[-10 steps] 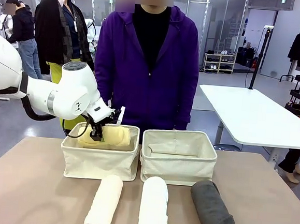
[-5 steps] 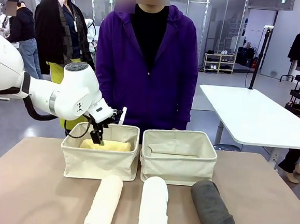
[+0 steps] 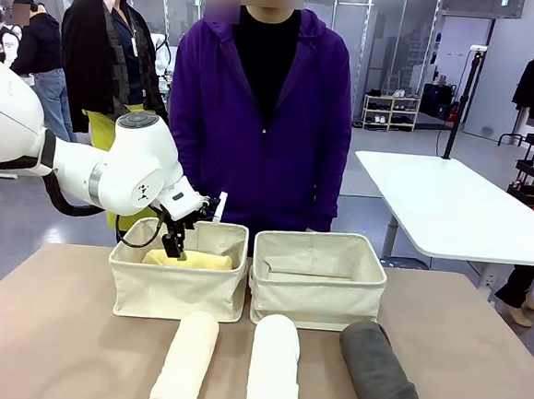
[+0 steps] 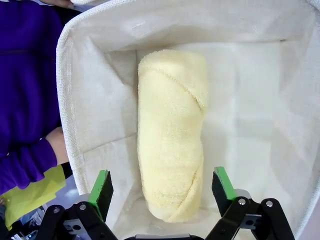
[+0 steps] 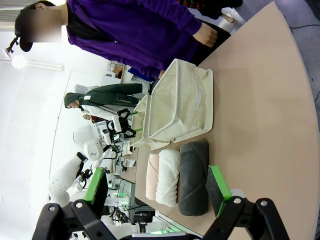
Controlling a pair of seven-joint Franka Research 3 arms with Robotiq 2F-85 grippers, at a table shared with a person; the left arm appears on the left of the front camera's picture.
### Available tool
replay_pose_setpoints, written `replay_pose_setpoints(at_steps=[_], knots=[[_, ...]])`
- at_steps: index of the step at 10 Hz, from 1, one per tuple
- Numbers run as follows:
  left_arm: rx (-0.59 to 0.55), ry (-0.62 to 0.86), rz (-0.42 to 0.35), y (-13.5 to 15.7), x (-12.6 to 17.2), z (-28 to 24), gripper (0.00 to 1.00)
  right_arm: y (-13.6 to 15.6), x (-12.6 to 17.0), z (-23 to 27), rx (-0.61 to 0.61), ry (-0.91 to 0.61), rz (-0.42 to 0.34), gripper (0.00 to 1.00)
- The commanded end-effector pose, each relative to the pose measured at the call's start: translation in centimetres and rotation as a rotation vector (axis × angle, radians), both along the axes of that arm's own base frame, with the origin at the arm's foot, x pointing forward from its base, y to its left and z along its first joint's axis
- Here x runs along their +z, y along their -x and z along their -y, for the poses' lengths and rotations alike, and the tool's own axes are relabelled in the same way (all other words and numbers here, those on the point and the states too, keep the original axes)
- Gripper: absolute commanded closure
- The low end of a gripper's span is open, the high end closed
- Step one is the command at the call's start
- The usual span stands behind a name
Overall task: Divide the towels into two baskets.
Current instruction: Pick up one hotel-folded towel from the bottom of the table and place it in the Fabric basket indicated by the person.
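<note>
One towel of four was in a basket, and three waited on the desk [image 3: 476, 364]
Nearest, the right pincer [image 5: 156, 175] hung spread and empty; beyond it the cream towel [image 3: 185, 364], white towel [image 3: 274, 366] and charcoal towel [image 3: 381, 375] lay side by side just before the baskets; farther on, the right basket [image 3: 317, 296] looked empty, while the pale yellow towel [image 4: 172, 135] lay flat in the left basket [image 3: 177, 289] with the left pincer [image 4: 162, 181] spread above it, gripping nothing: about a quarter done, by my judgement
</note>
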State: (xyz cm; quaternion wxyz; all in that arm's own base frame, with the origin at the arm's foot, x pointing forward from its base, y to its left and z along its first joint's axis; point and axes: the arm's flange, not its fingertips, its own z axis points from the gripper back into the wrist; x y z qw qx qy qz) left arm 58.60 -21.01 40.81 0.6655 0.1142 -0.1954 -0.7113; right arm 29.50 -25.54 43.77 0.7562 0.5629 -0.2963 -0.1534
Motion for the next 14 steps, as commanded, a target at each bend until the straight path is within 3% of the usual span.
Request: replay_pose_setpoints(at_steps=[1, 5, 6, 8, 10, 11, 14], knots=[[-0.001, -0.003, 0.004, -0.1, 0.2, -0.3, 0.0, 0.1, 0.3, -0.1, -0.003, -0.005, 0.022, 0.0], [0.0, 0.0, 0.0, 0.0, 0.0, 0.0, 0.0, 0.1, 0.3, -0.1, -0.003, -0.005, 0.022, 0.0], [0.061, 0.085, -0.029, -0.3, 3.3, -0.1, 0.0, 0.1, 0.3, -0.1, -0.003, -0.005, 0.022, 0.0], [0.184, 0.183, -0.23, 1.0, 7.3, -2.4, 0.0, 0.1, 0.3, -0.1, -0.003, -0.005, 0.022, 0.0], [0.25, 0.404, -0.468, 3.7, 9.7, -6.4, 0.0, 0.1, 0.3, -0.1, -0.003, -0.005, 0.022, 0.0], [0.268, 0.529, -0.585, 5.2, 9.8, -8.6, 0.0, 0.1, 0.3, -0.1, -0.003, -0.005, 0.022, 0.0], [0.319, 0.844, -0.791, 12.0, 8.7, -14.6, 0.0, 0.1, 0.3, -0.1, -0.003, -0.005, 0.022, 0.0]])
